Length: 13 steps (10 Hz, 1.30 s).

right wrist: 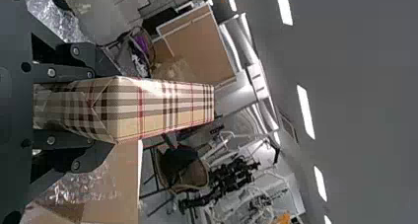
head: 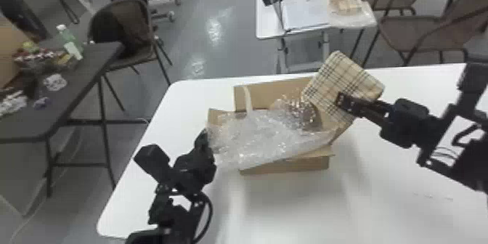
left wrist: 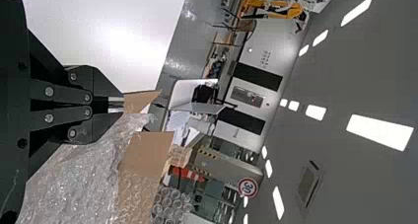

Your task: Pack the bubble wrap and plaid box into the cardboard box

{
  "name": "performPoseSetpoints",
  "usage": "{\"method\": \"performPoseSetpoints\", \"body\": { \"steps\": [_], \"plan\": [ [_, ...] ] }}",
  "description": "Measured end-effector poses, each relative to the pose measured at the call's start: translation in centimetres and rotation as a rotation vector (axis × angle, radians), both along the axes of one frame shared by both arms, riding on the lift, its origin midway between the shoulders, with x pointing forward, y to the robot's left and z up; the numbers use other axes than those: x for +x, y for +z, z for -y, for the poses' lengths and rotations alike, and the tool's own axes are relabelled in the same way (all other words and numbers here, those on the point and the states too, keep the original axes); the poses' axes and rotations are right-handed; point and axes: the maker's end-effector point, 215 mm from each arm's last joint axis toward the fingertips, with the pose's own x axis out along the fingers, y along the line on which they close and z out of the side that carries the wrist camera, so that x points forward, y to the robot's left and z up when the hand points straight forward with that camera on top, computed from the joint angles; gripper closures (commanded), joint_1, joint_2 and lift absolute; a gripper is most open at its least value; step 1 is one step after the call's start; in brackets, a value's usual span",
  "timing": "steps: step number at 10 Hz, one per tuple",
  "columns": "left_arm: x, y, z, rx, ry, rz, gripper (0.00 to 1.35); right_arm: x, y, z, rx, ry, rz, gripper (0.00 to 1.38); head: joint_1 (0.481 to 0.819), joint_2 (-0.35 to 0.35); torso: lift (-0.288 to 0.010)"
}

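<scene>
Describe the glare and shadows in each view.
Head view: glints speckle the bubble wrap, reflections shine on the floor, and soft shadows lie on the white table near the cardboard box. Left wrist view: glare brightens the tabletop; ceiling lights show stark white. Right wrist view: pale sheen on the plaid box.

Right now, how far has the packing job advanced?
The cardboard box stands open, bubble wrap already spread across it. The plaid box is in hand, clamped by the right gripper. Remaining: getting it inside, and probably tucking in the overhanging bubble wrap.
</scene>
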Motion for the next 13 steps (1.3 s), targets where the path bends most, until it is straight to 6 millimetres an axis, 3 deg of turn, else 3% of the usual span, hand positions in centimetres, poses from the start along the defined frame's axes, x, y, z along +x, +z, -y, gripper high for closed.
{"method": "performPoseSetpoints", "body": {
  "steps": [4, 8, 9, 10, 11, 13],
  "plan": [
    [0.5, 0.1, 0.8, -0.004, -0.015, 0.0, 1.2, -2.1, -0.2, -6.1, 0.126, 0.235, -0.098, 1.02, 0.695, 0.35, -0.12],
    [1.1, 0.5, 2.0, -0.016, -0.036, 0.009, 1.21, -2.2, -3.1, -9.1, 0.097, 0.326, -0.164, 1.02, 0.695, 0.35, -0.12],
    [1.2, 0.6, 2.2, -0.019, -0.039, 0.01, 1.2, -2.4, -3.5, -9.6, 0.08, 0.345, -0.168, 0.89, 0.695, 0.35, -0.12],
    [1.2, 0.6, 2.2, -0.02, -0.039, 0.011, 1.2, -2.3, -3.9, -9.8, 0.049, 0.348, -0.165, 0.65, 0.695, 0.35, -0.12],
    [1.2, 0.7, 2.2, -0.021, -0.04, 0.013, 1.2, -2.2, -4.3, -9.8, 0.018, 0.344, -0.159, 0.55, 0.695, 0.35, -0.12],
    [1.2, 0.9, 2.1, -0.022, -0.038, 0.017, 1.2, -1.0, -5.2, -8.5, -0.071, 0.284, -0.139, 0.51, 0.695, 0.35, -0.12]
  ]
}}
